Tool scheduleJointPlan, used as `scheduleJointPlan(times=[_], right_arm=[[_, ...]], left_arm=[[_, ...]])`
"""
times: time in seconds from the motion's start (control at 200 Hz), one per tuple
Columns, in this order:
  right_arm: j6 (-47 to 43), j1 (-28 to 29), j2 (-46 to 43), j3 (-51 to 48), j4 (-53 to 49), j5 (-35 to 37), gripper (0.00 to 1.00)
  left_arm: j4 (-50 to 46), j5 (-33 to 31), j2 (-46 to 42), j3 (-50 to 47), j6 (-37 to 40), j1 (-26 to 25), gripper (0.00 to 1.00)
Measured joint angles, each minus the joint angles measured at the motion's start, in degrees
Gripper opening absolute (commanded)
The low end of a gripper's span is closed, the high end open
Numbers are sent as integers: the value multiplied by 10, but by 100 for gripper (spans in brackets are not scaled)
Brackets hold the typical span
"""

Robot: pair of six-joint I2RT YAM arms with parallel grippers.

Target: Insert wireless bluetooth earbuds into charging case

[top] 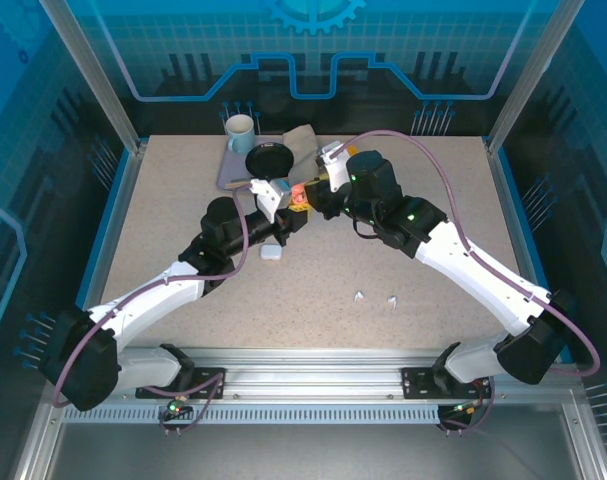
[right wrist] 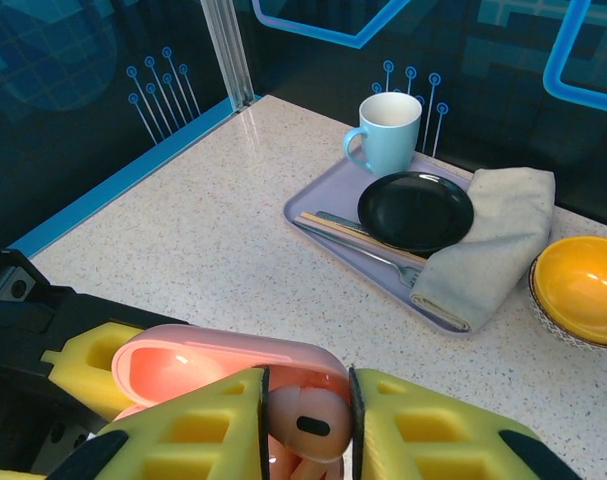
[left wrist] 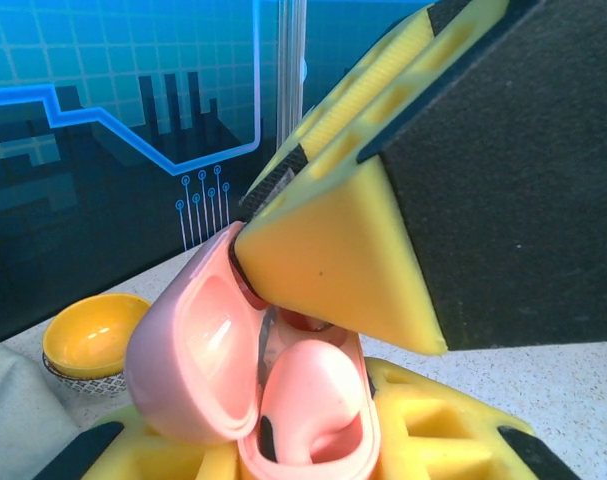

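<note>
Early going here: the left gripper (left wrist: 283,450) is clamped tight on the open pink case (left wrist: 198,350), the right gripper (right wrist: 305,440) pinches a pink earbud (right wrist: 305,415) between near-closed jaws at its mouth, not visibly seated, while the white earbuds (top: 360,296) and white case (top: 272,253) lie untouched on the table (top: 173,210).

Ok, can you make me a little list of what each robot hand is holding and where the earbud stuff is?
left gripper: shut on the open pink case
right gripper: shut on a pink earbud, just above the case's opening
white earbuds: two, loose on the table towards the front, away from both grippers
white case: on the table beside the left arm
far side: tray with mug, black plate and cloth; yellow bowl beside it
</note>
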Motion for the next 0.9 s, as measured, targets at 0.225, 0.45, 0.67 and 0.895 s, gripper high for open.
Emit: scheduleJointPlan(times=[0.225, 0.45, 0.67, 0.895], right_arm=[[-2, 1, 0, 0, -2, -2, 34], [3, 2, 0, -1, -2, -2, 38], [18, 0, 0, -1, -3, -2, 40], [31, -1, 0, 1, -5, -2, 43]], left_arm=[[1, 0, 0, 0, 0, 0, 0], [1, 0, 0, 0, 0, 0, 0], [1, 0, 0, 0, 0, 0, 0], [4, 0, 0, 0, 0, 0, 0]])
